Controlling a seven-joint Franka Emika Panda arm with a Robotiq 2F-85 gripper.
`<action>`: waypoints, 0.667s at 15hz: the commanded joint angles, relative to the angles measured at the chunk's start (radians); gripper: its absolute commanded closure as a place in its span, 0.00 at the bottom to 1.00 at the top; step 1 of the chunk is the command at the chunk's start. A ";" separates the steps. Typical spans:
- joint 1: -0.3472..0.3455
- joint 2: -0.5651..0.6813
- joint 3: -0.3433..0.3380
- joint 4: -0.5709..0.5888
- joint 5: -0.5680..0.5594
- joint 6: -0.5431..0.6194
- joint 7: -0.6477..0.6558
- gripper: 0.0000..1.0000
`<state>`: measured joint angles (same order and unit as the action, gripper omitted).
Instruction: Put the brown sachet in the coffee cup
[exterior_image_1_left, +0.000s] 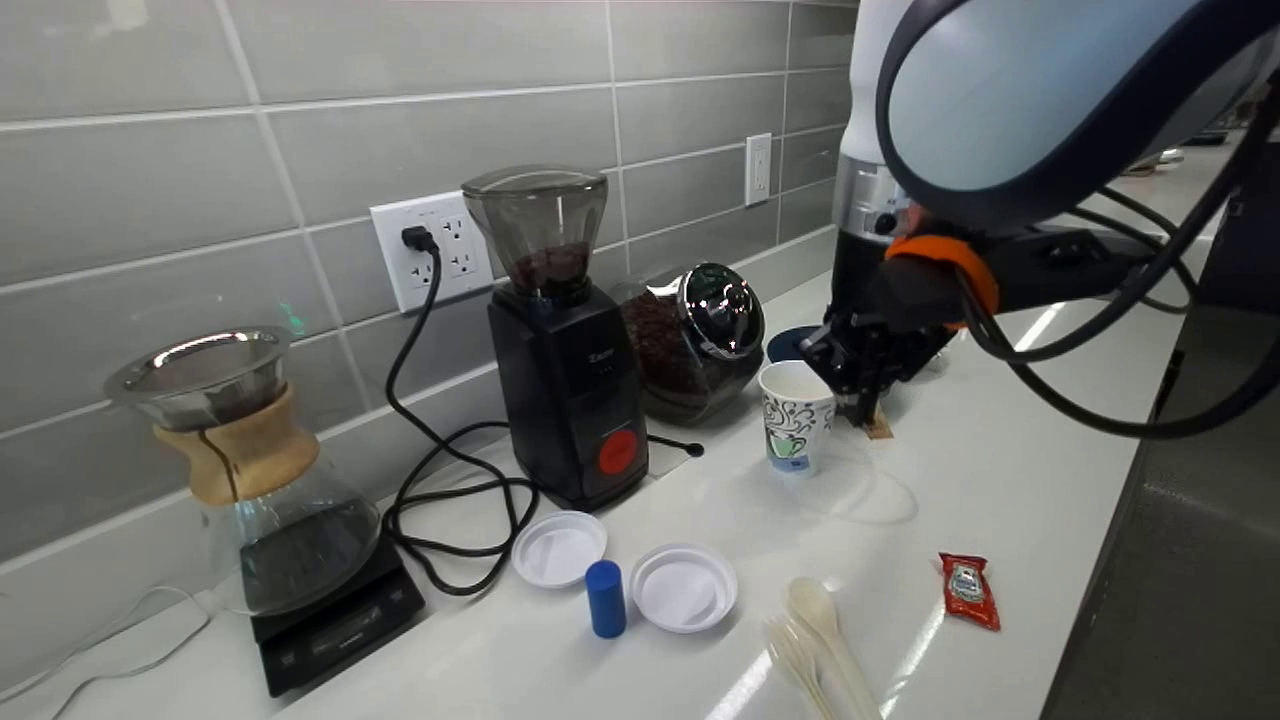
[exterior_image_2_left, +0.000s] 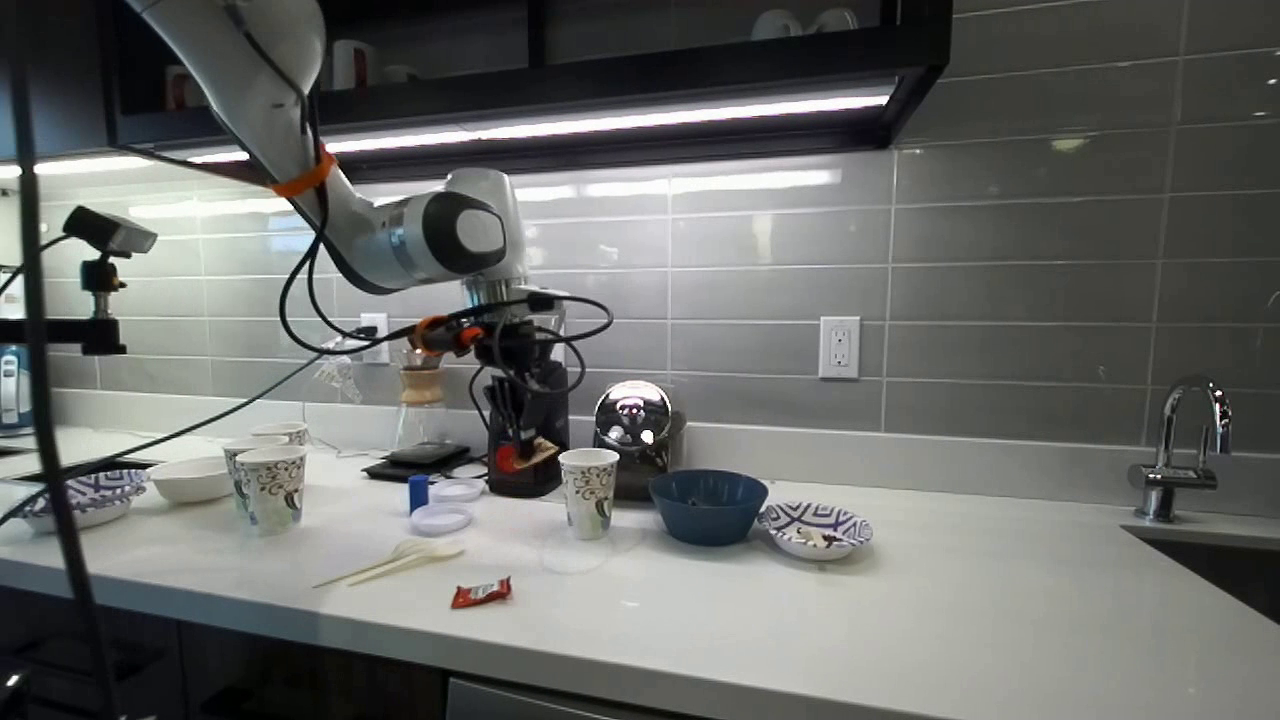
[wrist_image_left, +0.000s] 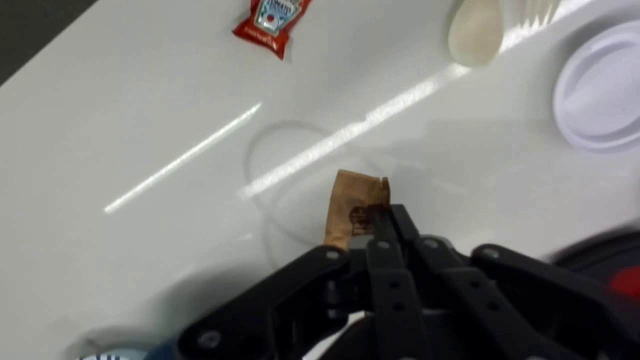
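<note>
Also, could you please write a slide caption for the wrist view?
The gripper pinches the brown sachet above the white counter, with a red packet at the picture's top edge.

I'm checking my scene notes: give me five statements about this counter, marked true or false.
1. The gripper is shut on the brown sachet. True.
2. The coffee cup near the dark blue bowl stands upright. True.
3. The brown sachet is inside the coffee cup. False: the gripper holds it outside.
4. The red packet lies on the counter. True.
5. The red packet touches the coffee cup. False: they are apart.
</note>
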<state>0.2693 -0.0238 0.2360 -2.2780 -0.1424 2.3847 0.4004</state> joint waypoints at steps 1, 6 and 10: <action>-0.016 0.012 -0.001 0.060 0.059 0.058 -0.119 0.99; -0.031 0.080 -0.006 0.131 0.041 0.138 -0.148 0.99; -0.024 0.143 -0.007 0.164 0.028 0.176 -0.164 0.99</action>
<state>0.2411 0.0589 0.2304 -2.1583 -0.1094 2.5269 0.2584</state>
